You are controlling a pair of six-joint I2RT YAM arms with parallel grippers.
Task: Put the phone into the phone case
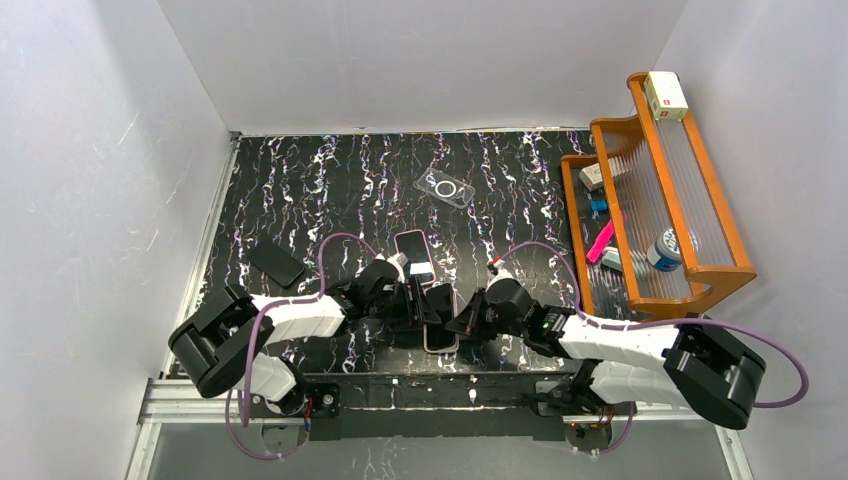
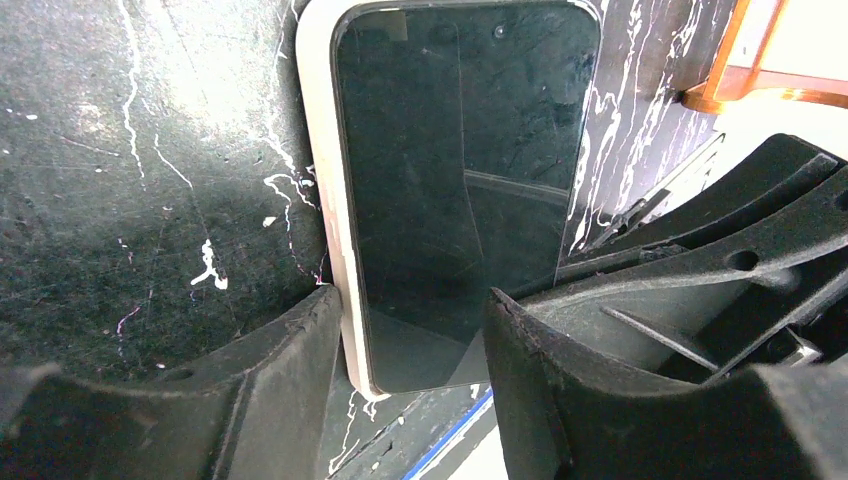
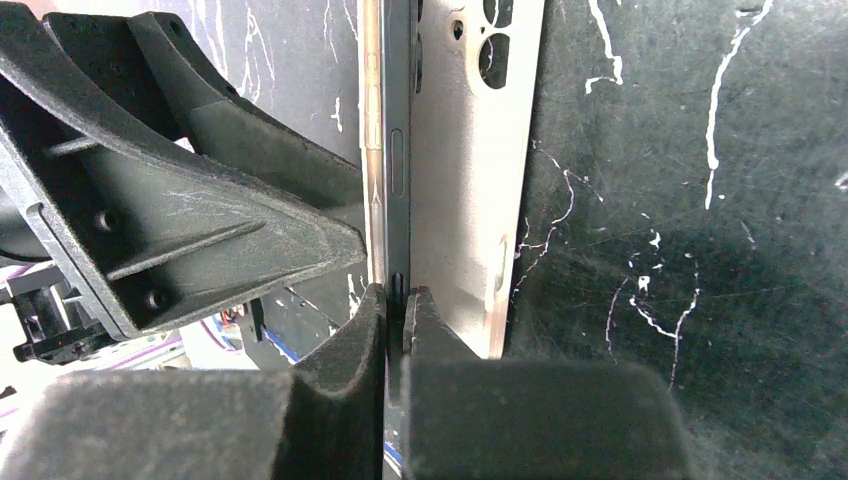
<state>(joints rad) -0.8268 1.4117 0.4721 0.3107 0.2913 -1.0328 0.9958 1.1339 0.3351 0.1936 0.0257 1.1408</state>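
Phone (image 2: 460,190) and cream case (image 2: 318,180) sit together at 6 o'clock on the worktop (image 2: 130,200), at its near edge between the two arms. Left wrist view: the dark glass faces the camera, and the case rim shows only along the phone's 9 o'clock long side. Right wrist view: the phone is edge-on, with the case's camera-cutout panel splayed off toward 3 o'clock. My reading is that one long side is in and the other is not yet seated. Right tool (image 3: 397,300): closed, pinching the phone's thin side rail below the side button. Left tool (image 2: 412,300): fingers are at the bottom end of phone and case, one at the 9 o'clock long side, the other over the screen. I cannot tell from this angle whether they bear on it or stand just off. Handling: the phone is stiff and dense, its glass and metal are slick, and the glass is the fragile part. The case looks thin and should flex at its lip. The best hold is on the long side rails, clear of button and screen, pressing near the corners to snap the lip over. Risk: a thin pinch on a slick rail may slip. A clear case (image 1: 446,188) lies at 12 o'clock, well apart.
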